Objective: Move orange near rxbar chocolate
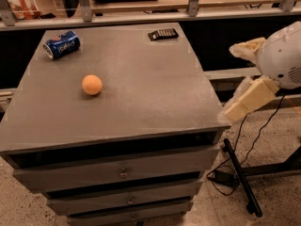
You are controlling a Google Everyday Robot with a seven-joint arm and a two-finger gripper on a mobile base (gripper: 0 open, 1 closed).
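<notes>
The orange (91, 84) sits on the grey cabinet top (141, 93), left of centre. The rxbar chocolate (163, 34), a flat dark packet with pale lettering, lies at the far edge, right of centre. My gripper (233, 81) hangs off the cabinet's right side, well above the top. It is open and empty, with one cream finger (246, 49) above and the other (247, 101) reaching down toward the cabinet's right front corner. It is far to the right of the orange.
A blue soda can (61, 44) lies on its side at the far left corner. A railing and shelf (141, 14) run behind the cabinet. Drawers (122, 173) face front. A black stand leg and cables (240, 178) lie on the floor to the right.
</notes>
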